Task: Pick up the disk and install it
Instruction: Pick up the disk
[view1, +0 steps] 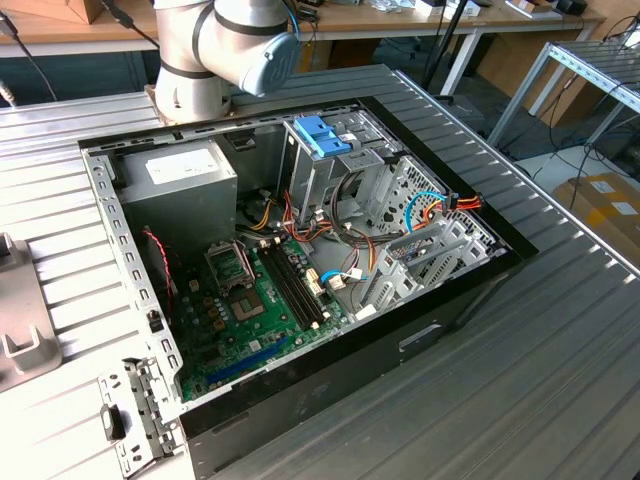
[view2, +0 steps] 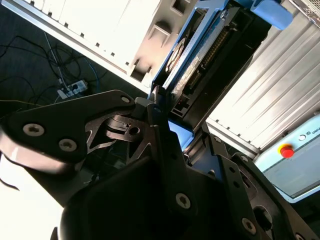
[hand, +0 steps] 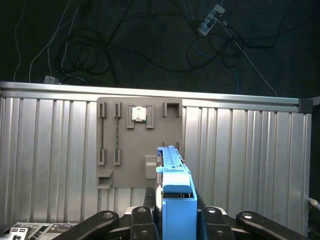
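An open computer case (view1: 330, 385) rests on a ribbed table (view1: 560, 380); grey power supply (view1: 178, 175), green motherboard (view1: 250, 310) inside.

Gripper (hand: 176, 217) clamped on disk (hand: 172, 172) (arm (view1: 215, 50) joint in exterior view).

In the first wrist view I see my gripper (hand: 176, 214) clamped on the disk (hand: 175, 182), which is edge-on with its blue rail toward the camera. Beyond lies the ribbed metal surface (hand: 250, 160) carrying a grey fixture plate (hand: 117, 150) with a small square chip (hand: 138, 114). Past its edge, cables (hand: 100, 55) sprawl over dark floor (hand: 280, 50).
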